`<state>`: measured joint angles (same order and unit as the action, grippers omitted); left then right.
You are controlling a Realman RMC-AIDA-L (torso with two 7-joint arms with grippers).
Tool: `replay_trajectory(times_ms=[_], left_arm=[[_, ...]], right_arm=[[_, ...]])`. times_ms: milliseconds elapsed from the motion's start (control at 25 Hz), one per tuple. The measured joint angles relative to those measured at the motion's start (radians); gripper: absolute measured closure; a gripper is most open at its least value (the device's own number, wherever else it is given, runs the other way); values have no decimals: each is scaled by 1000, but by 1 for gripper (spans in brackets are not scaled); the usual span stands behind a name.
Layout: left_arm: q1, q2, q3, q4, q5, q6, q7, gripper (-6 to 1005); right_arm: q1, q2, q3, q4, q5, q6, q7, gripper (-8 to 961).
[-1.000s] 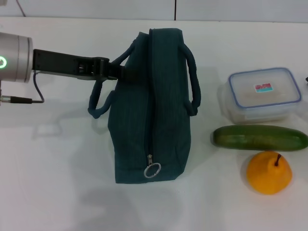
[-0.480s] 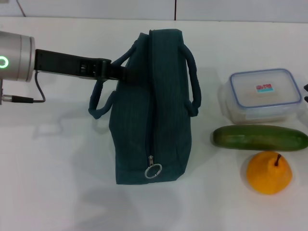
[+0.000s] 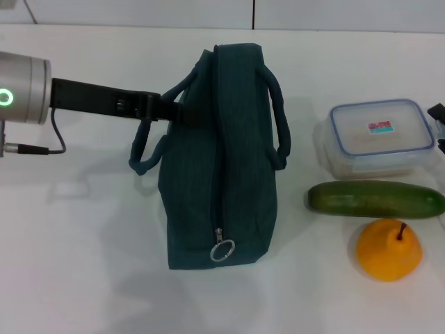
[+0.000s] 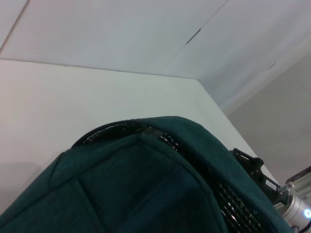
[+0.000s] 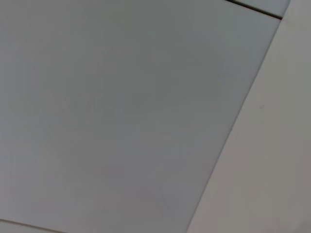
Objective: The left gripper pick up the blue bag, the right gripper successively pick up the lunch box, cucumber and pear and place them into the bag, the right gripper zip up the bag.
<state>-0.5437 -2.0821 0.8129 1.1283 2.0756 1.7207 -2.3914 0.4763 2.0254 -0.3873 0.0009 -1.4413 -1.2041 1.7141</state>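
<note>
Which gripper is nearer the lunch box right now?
Right. The right gripper is just entering at the table's right edge beside the lunch box; the left gripper is at the blue bag, well away.

No text can be read anywhere. The lunch box (image 3: 381,136) lid carries a small red-and-teal label (image 3: 379,127), but its print is too small to make out. A green ring light (image 3: 5,97) glows on the left arm's wrist housing; it shows no characters.
</note>
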Motion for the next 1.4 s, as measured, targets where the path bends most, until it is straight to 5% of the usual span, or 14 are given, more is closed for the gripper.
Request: replay_trajectory(times_ms=[800,1400], left_arm=[[7,1,0,-21,0,0,23,940],[7,0,-1,-21,1,-1,25,940]], right_arm=[[21,2,-2,25,17,49,1,567],[26,1,-10,26,7,12,1,790]])
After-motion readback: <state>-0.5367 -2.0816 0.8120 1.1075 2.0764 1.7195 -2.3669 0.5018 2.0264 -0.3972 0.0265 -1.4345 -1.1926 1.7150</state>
